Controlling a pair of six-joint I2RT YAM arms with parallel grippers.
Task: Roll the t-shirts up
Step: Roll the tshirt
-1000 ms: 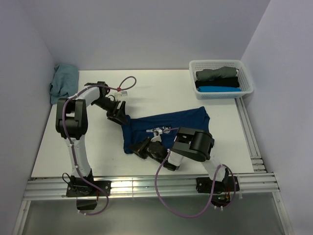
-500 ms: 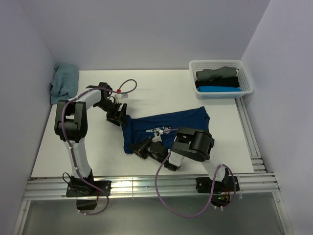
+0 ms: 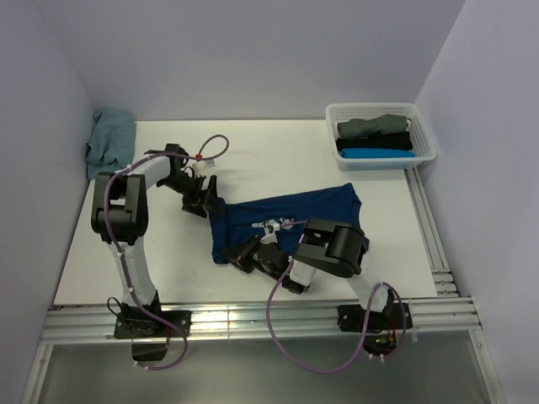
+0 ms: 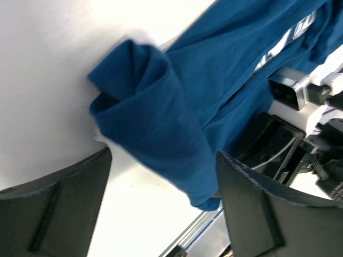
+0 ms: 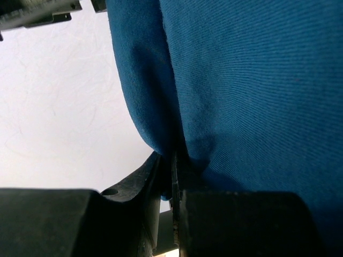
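A dark navy t-shirt (image 3: 290, 215) with a white print lies spread in the middle of the white table. My left gripper (image 3: 200, 200) is at its far left corner. In the left wrist view the left gripper (image 4: 163, 214) is open, and its wide-apart fingers (image 4: 53, 203) straddle the bunched corner of the shirt (image 4: 155, 112) without pinching it. My right gripper (image 3: 251, 254) is at the shirt's near left edge. In the right wrist view the right gripper (image 5: 172, 170) is shut on a fold of the navy cloth (image 5: 252, 96).
A white lattice basket (image 3: 425, 135) at the back right holds rolled grey (image 3: 373, 127), black (image 3: 375, 143) and bright blue (image 3: 377, 154) shirts. A pale teal shirt (image 3: 109, 139) lies crumpled at the far left. Metal rails (image 3: 253, 320) run along the near and right table edges.
The left arm's wrist and cable loop have shifted slightly by the shirt's corner. The shirt and the right arm look unchanged.
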